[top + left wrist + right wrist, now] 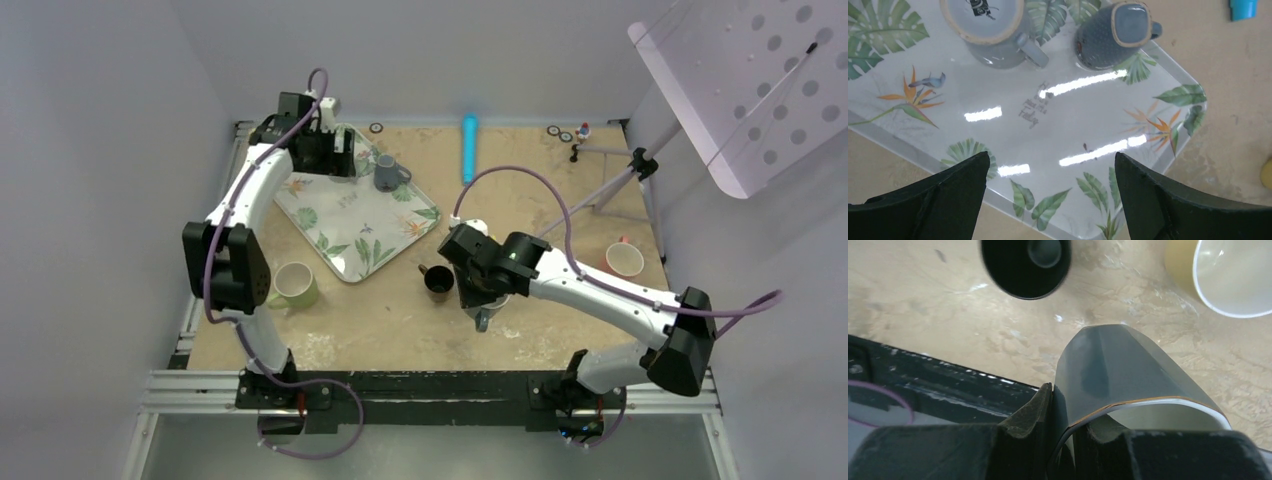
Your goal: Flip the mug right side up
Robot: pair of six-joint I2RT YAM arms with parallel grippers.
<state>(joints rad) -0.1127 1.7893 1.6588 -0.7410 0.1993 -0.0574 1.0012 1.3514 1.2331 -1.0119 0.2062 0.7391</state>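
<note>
Your right tool (1063,416) is nearly closed and pinches the wall of the grey mug (1128,370) at its lip, with one finger outside and one inside. From that grip the mug's long axis runs straight away from the tool and down towards the bench (923,315). The mouth is at the tool and the closed base is at the far end. By my reading the mug is base-down but tilted, so the coming move turns on bringing that axis plumb before the base meets the bench. From above, part of the mug (483,321) peeks out under the wrist, with the handle pointing towards the arms' bases.

The mug has flat facets with soft edges, a matte slate outside, a thin tan line at the lip and a glossy white inside. It looks like hard, slick glazed ceramic, so a pinch on the thin lip could slip or pivot. A glossy black mug (1025,265) stands mouth-up just beyond it, and a pale yellow-green mug (1228,275) lies farther off. The bench top is mottled and sandy.

Your left tool (1050,160) is spread wide and holds nothing. It hangs well apart over the shiny leaf-print tray (1083,120), where two grey mugs, one large (990,30) and one speckled (1113,32), appear to be bottom-up. The right arm is the only one placed for this.
</note>
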